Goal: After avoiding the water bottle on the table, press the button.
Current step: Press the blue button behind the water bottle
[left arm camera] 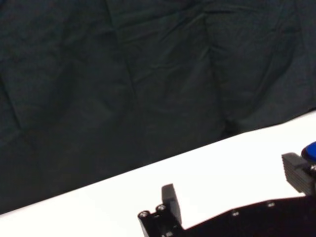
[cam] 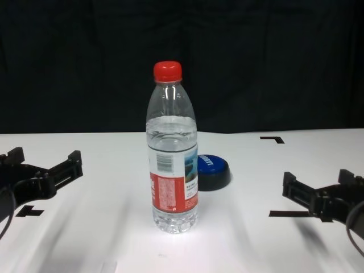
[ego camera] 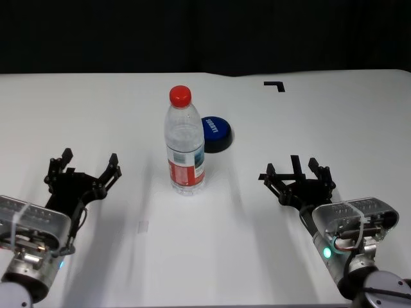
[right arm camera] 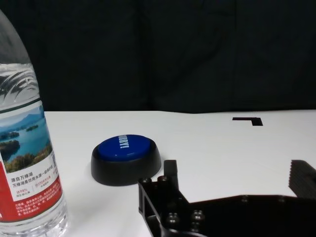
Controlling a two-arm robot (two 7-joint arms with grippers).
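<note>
Head view shows one water bottle (ego camera: 185,142) standing upright near the middle of the table (ego camera: 334,122), with one blue button (ego camera: 215,133) just behind it and slightly toward the robot's right, its near-left edge hidden by the bottle. The two look very close, though none of the views settles whether they touch.

Both arms sit low over the near part of the table, well apart from the bottle. The left end effector (ego camera: 87,165) is released, its fingers spread wide and holding nothing. The right end effector (ego camera: 295,171) is likewise released and empty, pointing forward, with open table between it and the button.

Pressing has not begun, judging from how things lie. The main risk is a sideswipe: the bottle is tall, narrow-based and only partly filled, so a brush from a finger or forearm would likely tip it, possibly onto the button. A straight reach from the left would have to cross the bottle; the right side looks the clearer path. A wide-spread end effector coming down on the dome could also catch the bottle's label side, given how close the two stand.

Counted: one bottle, one button, two end effectors, and one black corner mark (ego camera: 275,85) at the far right.
</note>
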